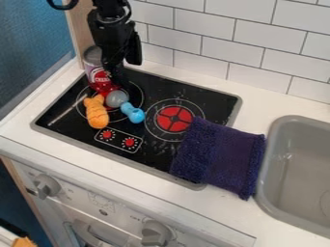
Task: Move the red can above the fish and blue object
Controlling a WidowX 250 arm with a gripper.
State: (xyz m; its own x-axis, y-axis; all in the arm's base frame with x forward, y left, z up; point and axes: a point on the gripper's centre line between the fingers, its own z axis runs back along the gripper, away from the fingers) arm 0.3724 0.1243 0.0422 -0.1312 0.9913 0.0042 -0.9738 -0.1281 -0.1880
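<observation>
A white counter (19, 126) holds a black stove top (206, 96), left of a grey sink (297, 159). A purple cloth (222, 157) overlaps the stove's front right edge. The black gripper (120, 72) hangs at back left, spread or closed cannot be told, beside the red can (99, 77), which is behind the orange fish (97, 113) and blue object (133, 114).

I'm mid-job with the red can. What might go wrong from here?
The pincer is very close to the red can, so a sideways nudge might tip it. The orange fish and blue object lie just in front and could get knocked. The blue object looks rounded, so it might roll.
</observation>
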